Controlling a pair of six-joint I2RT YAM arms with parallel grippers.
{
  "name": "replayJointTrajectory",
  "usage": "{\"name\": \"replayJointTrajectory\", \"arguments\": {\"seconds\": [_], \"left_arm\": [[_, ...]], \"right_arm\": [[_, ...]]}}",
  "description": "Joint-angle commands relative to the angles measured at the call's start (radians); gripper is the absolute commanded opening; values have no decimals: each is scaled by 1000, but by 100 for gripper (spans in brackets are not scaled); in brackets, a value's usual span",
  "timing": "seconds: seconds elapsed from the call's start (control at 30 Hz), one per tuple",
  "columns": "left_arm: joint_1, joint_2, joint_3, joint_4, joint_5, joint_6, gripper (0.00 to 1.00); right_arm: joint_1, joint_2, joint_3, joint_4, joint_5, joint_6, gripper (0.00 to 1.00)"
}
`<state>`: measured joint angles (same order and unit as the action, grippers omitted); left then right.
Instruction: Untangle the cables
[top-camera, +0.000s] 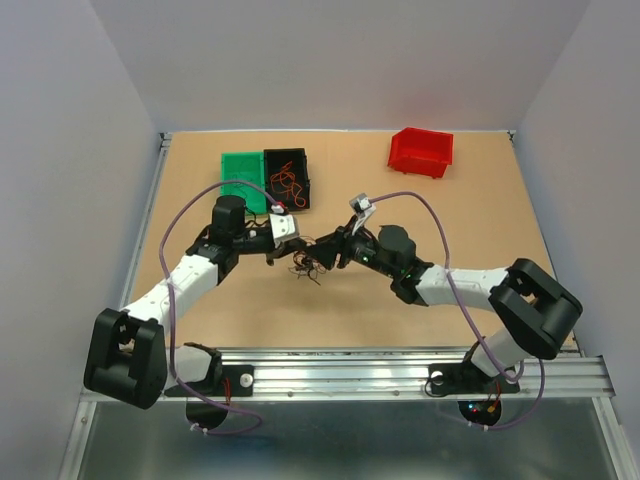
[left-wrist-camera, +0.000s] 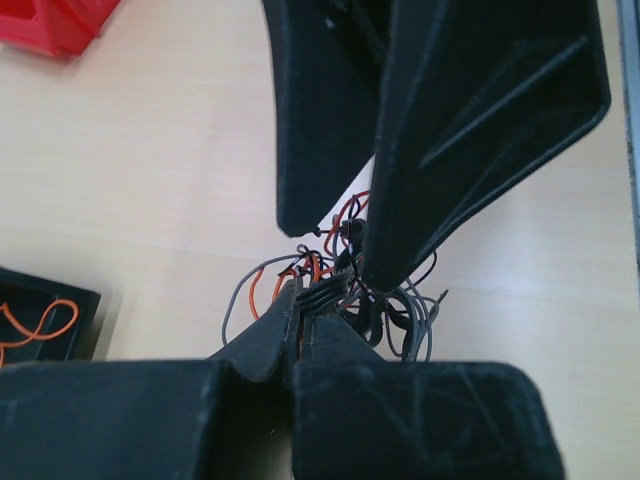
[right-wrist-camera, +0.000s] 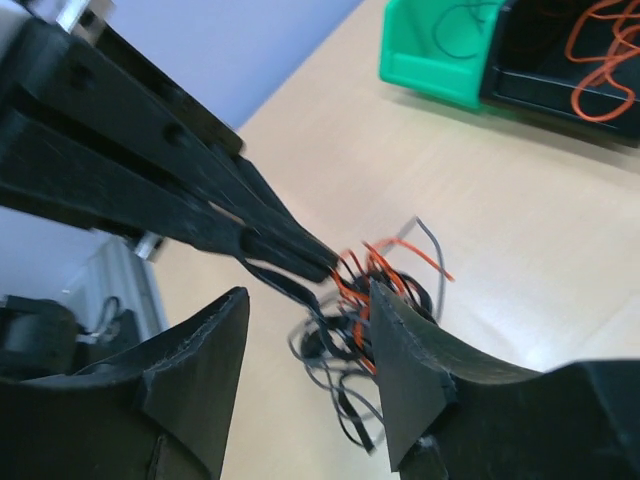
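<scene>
Left claw (left-wrist-camera: 302, 305) is pressed together, pinching black strands of the cables (left-wrist-camera: 318, 268) right at its tip. Right claw (right-wrist-camera: 308, 300) is spread, the bunch sitting between its fingers and just past them. If left pulls now, nothing holds the bunch, so it may just drag along knotted.

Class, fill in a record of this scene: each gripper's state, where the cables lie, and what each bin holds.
Left gripper: shut on cables
Right gripper: open, jaws either side of cables
Cables: orange and black tangle held above table
Black bin: orange wires
Green bin: a black wire
Red bin: contents not visible
</scene>
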<state>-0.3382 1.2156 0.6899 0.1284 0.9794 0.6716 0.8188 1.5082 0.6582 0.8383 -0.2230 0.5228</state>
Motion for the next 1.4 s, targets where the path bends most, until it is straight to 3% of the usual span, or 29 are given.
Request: {"name": "replayJointTrajectory", "arguments": {"seconds": [0.0, 0.2, 0.33, 0.53, 0.57, 0.67, 0.87, 1.03, 1.1, 1.13, 1.27, 1.3, 1.37], "left_arm": [[37, 13, 65, 17, 44, -33, 0], [45, 18, 86, -21, 71, -26, 0], [47, 15, 103, -36, 68, -49, 0], [45, 19, 183, -39, 88, -170, 0], [39, 18, 201, -49, 100, -175, 0], [31, -4, 241, -67, 85, -199, 0], [31, -71, 348, 5, -55, -389, 0], [31, -82, 453, 57, -270, -527, 0], [31, -71, 456, 69, -263, -546, 0], [30, -65, 451, 82, -246, -550, 0], [24, -28, 409, 105, -304, -543, 0], [24, -19, 395, 114, -309, -535, 0], [21, -16, 344, 140, -280, -514, 0]], "right_arm": [[6, 50, 9, 51, 22, -105, 57], [6, 161, 61, 91, -15, -164, 54], [5, 207, 92, 97, -29, -172, 38], [6, 224, 98, 97, 2, -167, 35], [6, 221, 93, 97, 16, -167, 25], [6, 205, 75, 96, 53, -152, 6], [3, 165, 38, 84, 140, -132, 1], [3, 158, 26, 68, 169, -119, 2], [3, 147, 20, 67, 184, -119, 8], [2, 141, 11, 68, 191, -119, 4], [-10, 101, -15, 55, 218, -109, 3], [-13, 92, -31, 51, 218, -109, 6], [-23, 60, -48, 51, 264, -104, 42]]}}
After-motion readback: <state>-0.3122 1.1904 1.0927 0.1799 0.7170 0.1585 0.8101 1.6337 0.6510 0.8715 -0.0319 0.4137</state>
